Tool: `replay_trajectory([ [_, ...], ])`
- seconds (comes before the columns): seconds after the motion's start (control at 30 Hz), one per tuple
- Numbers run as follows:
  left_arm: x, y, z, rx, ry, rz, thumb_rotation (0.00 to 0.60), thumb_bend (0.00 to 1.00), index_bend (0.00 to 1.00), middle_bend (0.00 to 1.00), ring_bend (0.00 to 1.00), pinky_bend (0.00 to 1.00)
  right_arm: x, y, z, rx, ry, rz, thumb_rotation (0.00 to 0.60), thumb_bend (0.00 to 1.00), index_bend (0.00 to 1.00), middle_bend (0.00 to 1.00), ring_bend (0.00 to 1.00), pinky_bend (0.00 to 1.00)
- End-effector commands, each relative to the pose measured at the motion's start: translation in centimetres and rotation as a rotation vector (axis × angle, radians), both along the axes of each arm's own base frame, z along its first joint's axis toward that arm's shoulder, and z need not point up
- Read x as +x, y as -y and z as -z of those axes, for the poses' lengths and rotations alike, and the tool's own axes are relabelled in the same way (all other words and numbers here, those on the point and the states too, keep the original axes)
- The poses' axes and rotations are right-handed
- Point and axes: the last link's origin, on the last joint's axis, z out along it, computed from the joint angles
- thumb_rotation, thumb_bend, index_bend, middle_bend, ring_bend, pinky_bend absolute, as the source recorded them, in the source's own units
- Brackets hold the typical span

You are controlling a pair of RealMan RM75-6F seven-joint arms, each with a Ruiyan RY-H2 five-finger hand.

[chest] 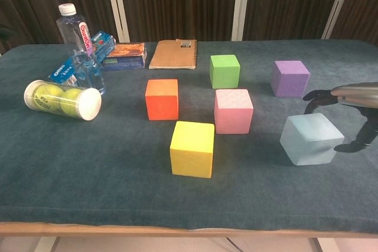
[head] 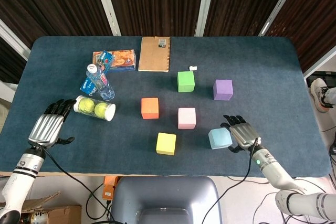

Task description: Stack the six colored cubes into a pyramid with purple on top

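Silver, the right hand hovers just right of the pale blue cube, fingers spread and curved toward it, gripping nothing. Pink, yellow, orange, green and purple cubes sit apart, unstacked, on the table. Far left, the left hand hovers spread and empty near the ball tube.

— What is not possible to see well?

— In the chest view the right hand is cut by the picture's edge beside the light blue cube, so I cannot tell if the fingers touch it. The left hand shows only in the head view.

— Something too small?

— The white scrap just behind the green cube; I cannot say what it is. Also, the water bottle hides part of the blue packet.
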Motion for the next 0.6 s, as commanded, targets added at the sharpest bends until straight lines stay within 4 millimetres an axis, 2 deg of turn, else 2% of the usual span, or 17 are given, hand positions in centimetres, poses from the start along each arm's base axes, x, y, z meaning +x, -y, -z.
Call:
replay_trajectory([
  [0.03, 0.0, 0.0, 0.0, 0.0, -0.001, 0.001, 0.6, 0.03, 0.0, 0.08, 0.03, 0.13, 0.0, 0.2, 0.2, -0.011, 0.019, 0.003, 0.6, 0.19, 0.38, 0.0, 0.0, 0.0],
  [0.23, 0.0, 0.0, -0.1, 0.002, 0.004, 0.003, 0.6, 0.03, 0.0, 0.08, 0.03, 0.13, -0.1, 0.6, 0.2, -0.052, 0.076, 0.035, 0.6, 0.19, 0.53, 0.0, 0.0, 0.0],
  [0.43, -0.2, -0.1, -0.3, 0.004, 0.004, -0.002, 0.6, 0.03, 0.0, 0.08, 0.03, 0.13, 0.1, 2.1, -1.3, -0.122, 0.155, 0.083, 0.6, 0.19, 0.55, 0.01, 0.0, 0.0],
  [0.6, -0.1, -0.2, -0.1, -0.003, 0.007, 0.004, 0.6, 0.03, 0.0, 0.08, 0.03, 0.13, 1.1, 4.8, -1.9, -0.172, 0.155, 0.101, 0.6, 0.19, 0.54, 0.01, 0.0, 0.0],
])
